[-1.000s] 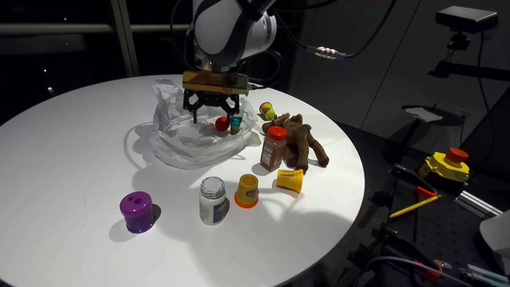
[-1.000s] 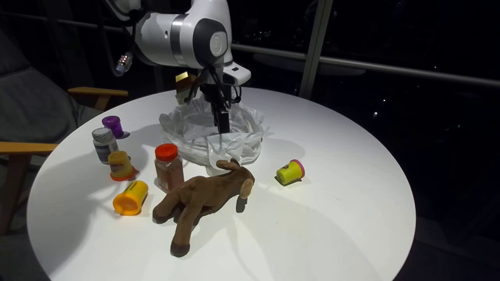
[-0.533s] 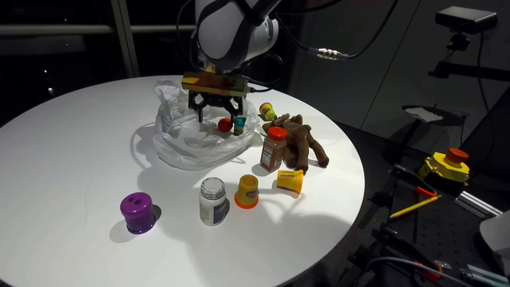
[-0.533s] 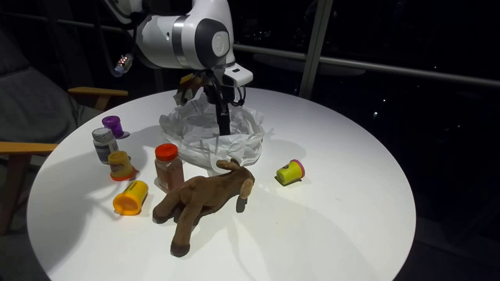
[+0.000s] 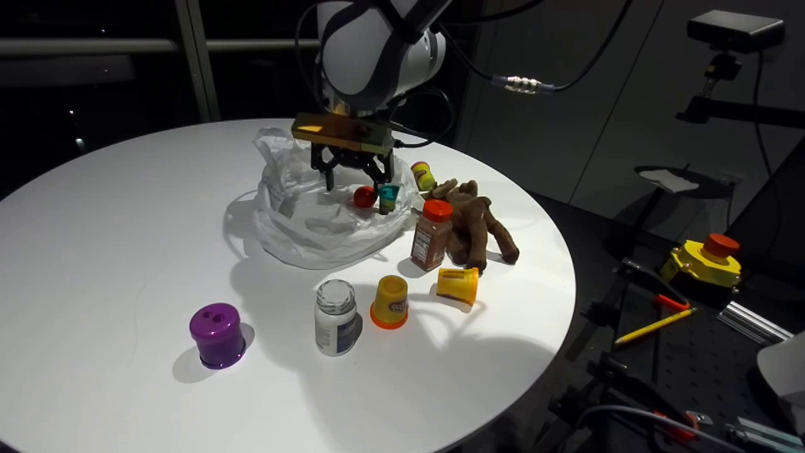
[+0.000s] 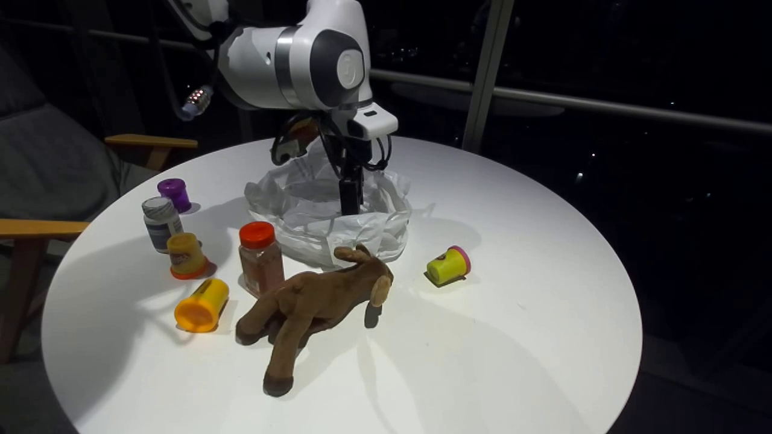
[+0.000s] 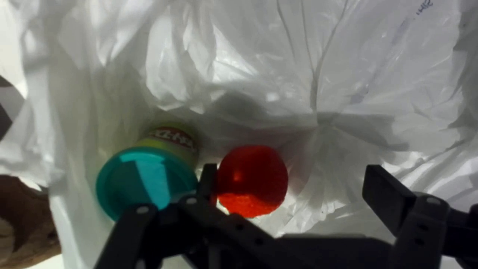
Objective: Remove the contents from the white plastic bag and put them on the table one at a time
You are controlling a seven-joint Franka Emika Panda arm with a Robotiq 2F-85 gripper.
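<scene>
- Shifted since the earlier frames: pincer [image 5: 353, 189], white plastic bag [image 5: 321, 246] and the two items seen inside it, all slightly toward the brown plush animal [image 6: 316, 295]; presumably a finger pushes the load and the bag goes along.
- Pincer, one: jaws wide apart, nothing held; pointed down into the bag, probably spread so that a finger can pass between neighbours.
- Red ball [image 7: 252, 181], one: in the bag, between the fingers, right beside the one nearer the tub; contact cannot be told. Likely the next pick, though off-centre.
- Teal-lidded tub [image 7: 145, 175], one: in the bag, lid uppermost, outside the jaws, near the bag's wall, which may prop it.
- Bag: mouth upward, rim crumpled low, leaving its contents reachable from above.
- Set out on the worktop [image 6: 512, 337]: the plush animal, lying near the bag; red-capped jar [image 6: 260, 259], upright just beside it; white bottle [image 5: 335, 321] and purple cup [image 5: 217, 336], standing; yellow tub [image 5: 390, 301], on its orange lid; second yellow tub [image 5: 456, 285] and lime tub [image 6: 447, 266], on their sides.
- Arrangement: spread apart, as one-at-a-time unloading would call for; two pieces visibly remain.
</scene>
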